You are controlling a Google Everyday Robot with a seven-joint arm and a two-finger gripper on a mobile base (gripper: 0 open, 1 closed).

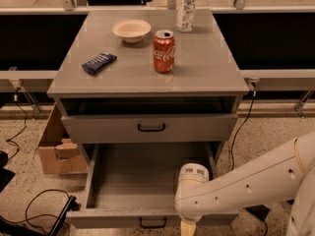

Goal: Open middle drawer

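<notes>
The middle drawer [147, 181] stands pulled far out of the grey cabinet, its plain grey inside bare. Its low front [108, 219] runs along the bottom of the view with a small black bar handle [152, 223] at the centre. My white arm [246, 186] reaches in from the lower right. Its wrist hangs over the drawer's front right corner. My gripper [186, 228] points down at the bottom edge, just right of the handle, and is mostly cut off by the frame.
The taller-fronted top drawer [150, 128] sits a little ajar above. On the cabinet top [206, 68] stand a cola can [164, 51], a bowl [131, 30], a dark snack bar [99, 63] and a water bottle [186, 6]. A cardboard box [56, 149] and cables [34, 210] lie on the floor to the left.
</notes>
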